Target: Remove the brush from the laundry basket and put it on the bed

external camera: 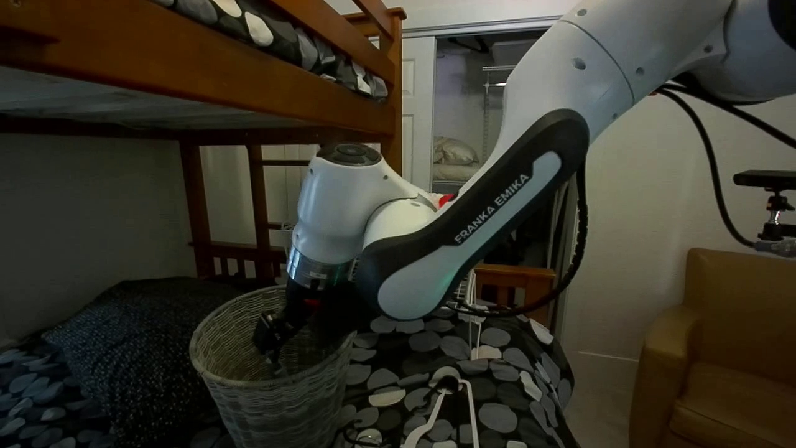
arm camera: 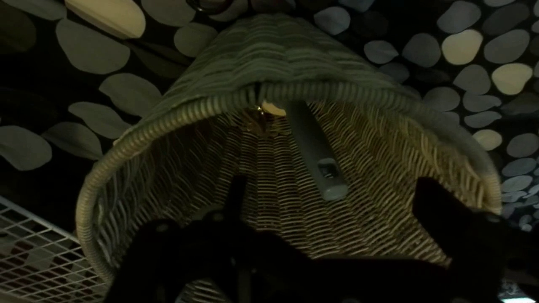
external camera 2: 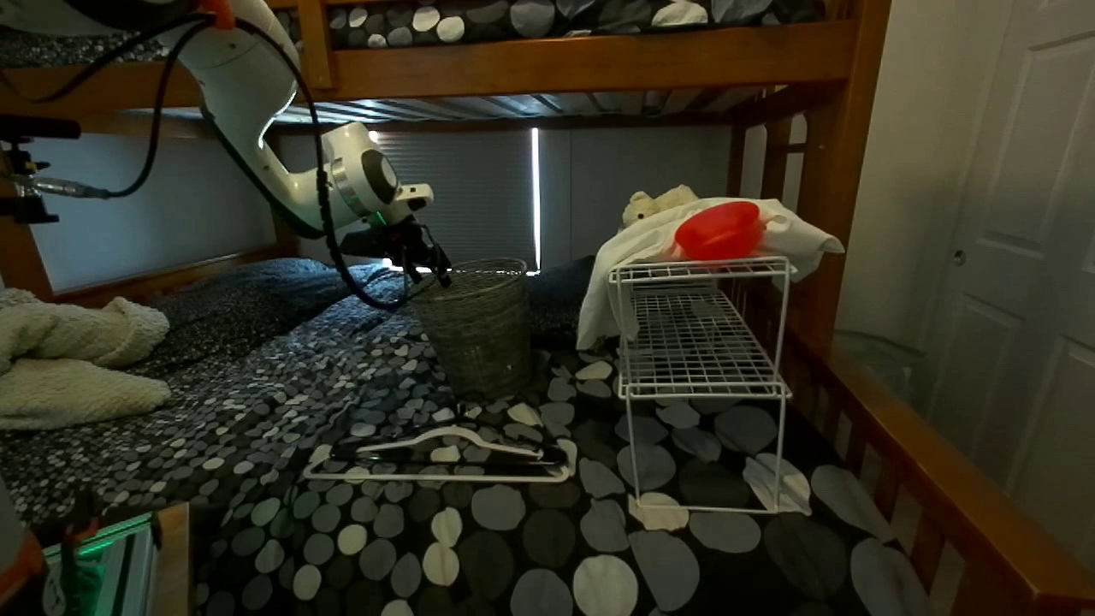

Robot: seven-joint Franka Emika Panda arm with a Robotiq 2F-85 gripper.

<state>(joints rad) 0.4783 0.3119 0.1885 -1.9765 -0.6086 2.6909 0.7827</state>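
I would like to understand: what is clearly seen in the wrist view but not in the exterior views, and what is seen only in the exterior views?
Only the wrist view clearly shows what is likely the brush's grey handle, inside the laundry basket.

Only the exterior views show the white Franka arm and the upper bunk, in both; the tan armchair and the cream fleecy cloth each appear in an exterior view.

All share the laundry basket, the gripper and the spotted bedding.
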